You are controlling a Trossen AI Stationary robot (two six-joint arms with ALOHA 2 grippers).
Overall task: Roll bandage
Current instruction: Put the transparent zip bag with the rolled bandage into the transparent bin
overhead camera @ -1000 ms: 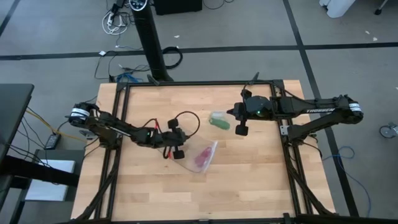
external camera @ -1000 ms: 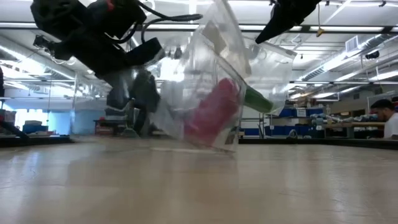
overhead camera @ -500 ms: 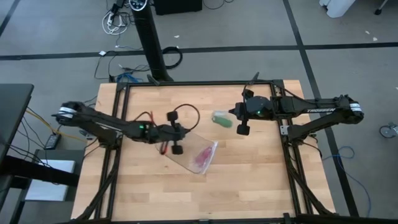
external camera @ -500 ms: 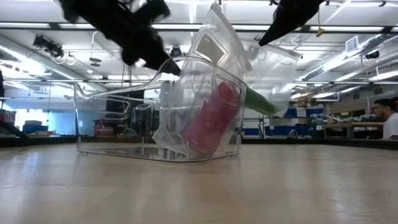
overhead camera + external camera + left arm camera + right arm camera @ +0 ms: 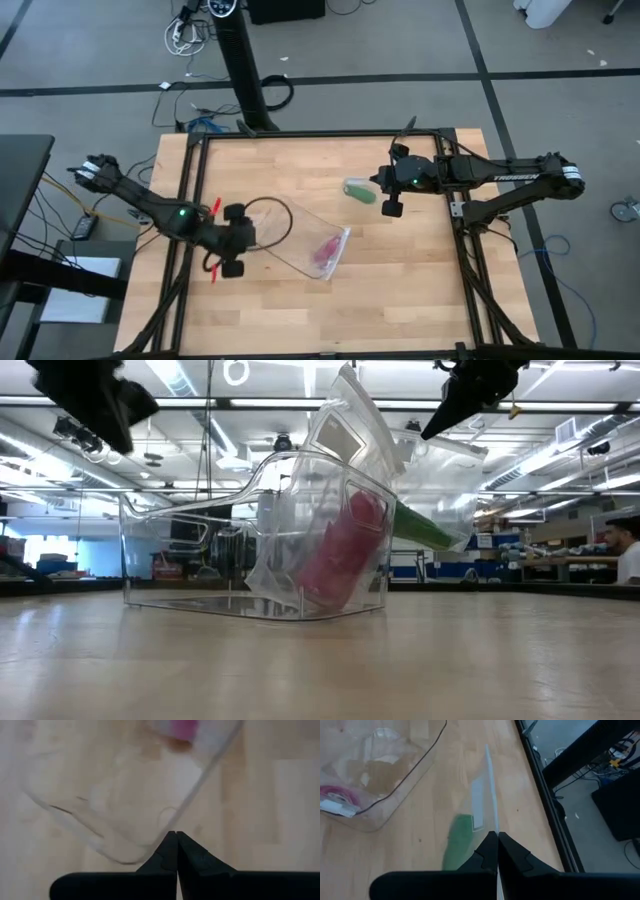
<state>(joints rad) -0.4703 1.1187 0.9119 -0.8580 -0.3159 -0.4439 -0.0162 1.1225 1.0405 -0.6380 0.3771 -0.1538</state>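
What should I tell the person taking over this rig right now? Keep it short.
Left gripper: shut, empty, beside the clear bin's left end, at the table's left side.
Right gripper: shut on the clear plastic bag holding the bandage, at the table's right-centre.
Bandage: a green roll inside that bag. A second bag with a pink item sits in the clear bin.
Done: bag gripped by its edge.
Left: get the bandage out of the bag, then roll it. No rolling has started.
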